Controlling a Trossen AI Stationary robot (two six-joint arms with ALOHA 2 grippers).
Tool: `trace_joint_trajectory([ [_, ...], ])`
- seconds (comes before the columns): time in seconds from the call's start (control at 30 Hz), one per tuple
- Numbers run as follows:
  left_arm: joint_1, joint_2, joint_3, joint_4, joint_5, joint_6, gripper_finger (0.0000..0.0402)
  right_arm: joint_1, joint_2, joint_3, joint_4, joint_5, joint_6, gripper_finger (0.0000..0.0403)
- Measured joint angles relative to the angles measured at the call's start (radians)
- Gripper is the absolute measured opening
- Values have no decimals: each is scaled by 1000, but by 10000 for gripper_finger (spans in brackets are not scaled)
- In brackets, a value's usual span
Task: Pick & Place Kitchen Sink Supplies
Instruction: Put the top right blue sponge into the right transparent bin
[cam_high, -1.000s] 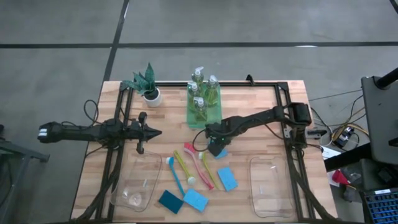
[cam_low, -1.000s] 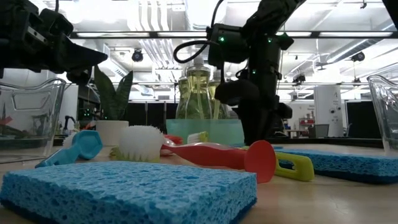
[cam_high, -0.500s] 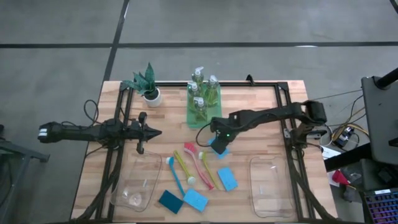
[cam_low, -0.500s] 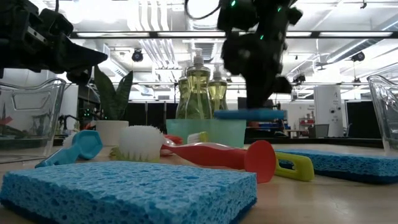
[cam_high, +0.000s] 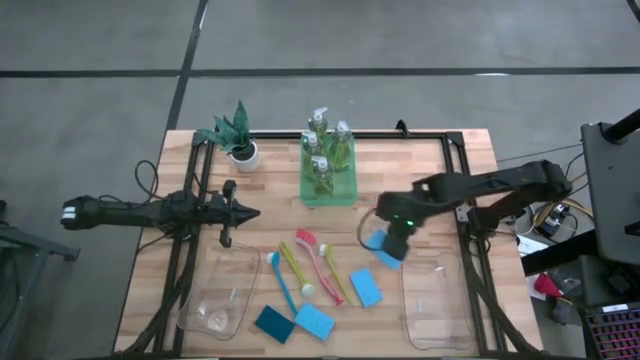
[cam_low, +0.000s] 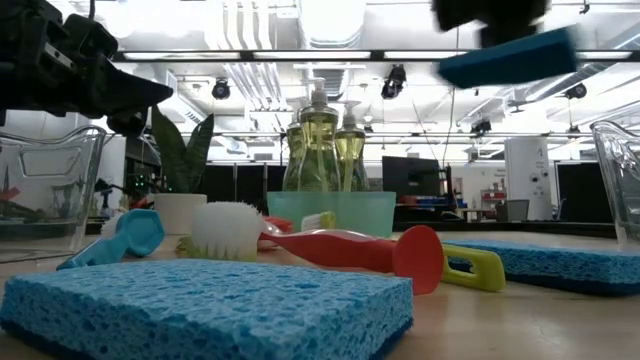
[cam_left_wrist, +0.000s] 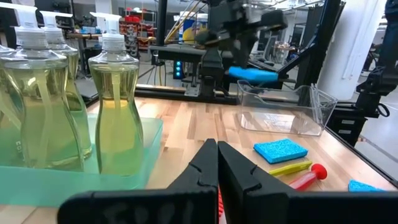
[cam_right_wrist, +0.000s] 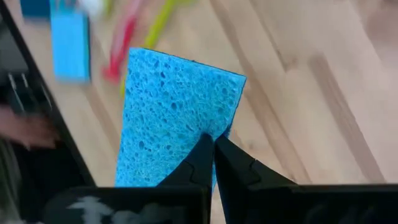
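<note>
My right gripper (cam_high: 388, 240) is shut on a blue sponge (cam_right_wrist: 174, 112), held high above the table beside the right clear bin (cam_high: 435, 295); the low view shows this sponge (cam_low: 510, 55) near the ceiling lights. My left gripper (cam_high: 252, 212) waits shut at the table's left, holding nothing. Four soap bottles (cam_high: 328, 160) stand in the green tray. Four long-handled brushes (cam_high: 310, 265) lie on the boards mid-table. Two blue sponges (cam_high: 365, 287), (cam_high: 315, 322) and a teal one (cam_high: 272, 323) lie flat near the front. My right gripper pinches the blue sponge between its two fingers near one long edge (cam_right_wrist: 225, 127); the fingertips hide the exact spot. The fingers come from above, slanting down. The sponge is lifted clear of the table, nearly level with one end slightly higher, reaching out past the fingers.
A second clear bin (cam_high: 225, 290) stands at the front left. A spiky plant in a white pot (cam_high: 240, 140) sits at the back left. Black frame rails (cam_high: 470, 250) run along both sides of the table. Bare boards lie between the tray and the right bin.
My right gripper has risen steeply and swung toward the table's right and near edges, ending beside the right bin. The blue sponge went with it, from low over the boards by the brushes to high and clear.
</note>
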Motion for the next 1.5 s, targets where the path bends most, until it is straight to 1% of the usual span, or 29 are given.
trace_joint_trajectory([
  [0.1,0,2,0,0,0,0,0,48,-43,0,-82,0,-3,8],
  [0.2,0,2,0,0,0,0,0,101,-74,-1,-117,0,-4,8],
  [0.4,0,3,0,0,0,0,0,225,-80,-26,-191,0,-39,8],
  [0.5,0,3,0,-1,0,0,0,285,-69,-56,-181,0,-67,8],
  [0.67,0,3,0,0,0,0,0,375,-18,-127,-159,-2,-67,8],
  [0.77,0,3,0,0,0,0,0,417,16,-176,-111,-3,-78,8],
  [0.93,0,3,0,0,0,0,0,456,78,-234,-19,-46,-128,8],
  [1.07,0,3,0,0,0,0,0,471,136,-252,18,-52,-154,8],
  [1.33,-1,3,0,0,0,0,0,481,246,-242,33,-33,-156,8],
  [1.5,-1,4,0,-5,0,0,0,480,272,-218,43,-28,-168,8],
])
